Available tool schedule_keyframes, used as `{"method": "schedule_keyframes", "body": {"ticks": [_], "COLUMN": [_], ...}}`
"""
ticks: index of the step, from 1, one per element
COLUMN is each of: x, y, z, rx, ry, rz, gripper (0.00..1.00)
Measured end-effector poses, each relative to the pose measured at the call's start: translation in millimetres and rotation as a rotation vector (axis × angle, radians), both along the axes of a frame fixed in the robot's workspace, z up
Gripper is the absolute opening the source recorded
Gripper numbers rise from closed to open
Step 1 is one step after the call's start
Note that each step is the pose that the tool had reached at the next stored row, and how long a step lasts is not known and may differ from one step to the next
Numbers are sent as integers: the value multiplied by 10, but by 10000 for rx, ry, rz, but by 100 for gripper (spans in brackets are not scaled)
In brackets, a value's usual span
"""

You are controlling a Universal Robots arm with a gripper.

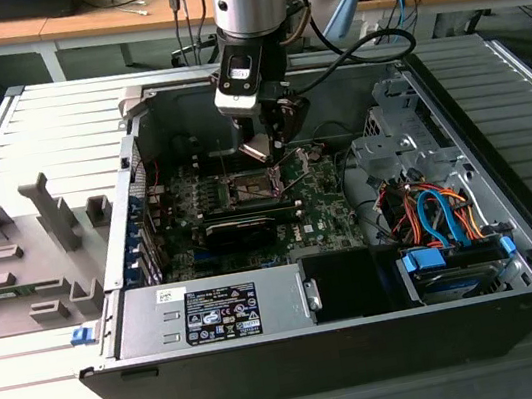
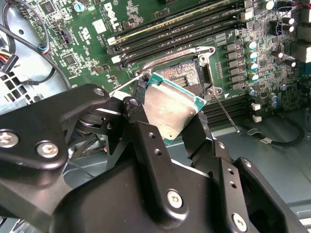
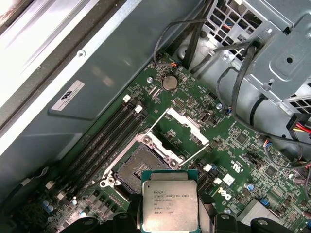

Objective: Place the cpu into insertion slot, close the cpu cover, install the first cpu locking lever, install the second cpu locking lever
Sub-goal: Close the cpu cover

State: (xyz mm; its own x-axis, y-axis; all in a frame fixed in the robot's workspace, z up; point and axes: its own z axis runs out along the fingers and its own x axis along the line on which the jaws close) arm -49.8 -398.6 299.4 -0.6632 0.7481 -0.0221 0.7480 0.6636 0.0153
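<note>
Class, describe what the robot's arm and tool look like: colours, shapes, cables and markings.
The arm is a silver-grey cylinder with a dark band. Black cables loop beside it. Under it sits a black block with a pale panel. The tool is matte black, built of angular linked plates with small holes and silver screws.

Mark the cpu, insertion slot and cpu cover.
cpu (image 3: 170,201): first wrist view, middle of metal top.
insertion slot (image 3: 139,168): first wrist view, dark centre.
cpu cover (image 3: 188,125): first wrist view, frame edge.
</note>
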Motion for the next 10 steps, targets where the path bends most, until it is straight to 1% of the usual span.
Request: {"method": "schedule_keyframes", "body": {"ticks": [10], "x": [0], "y": [0], "z": [-1], "rx": [1], "ry": [0], "rz": [-97], "gripper": [55]}}
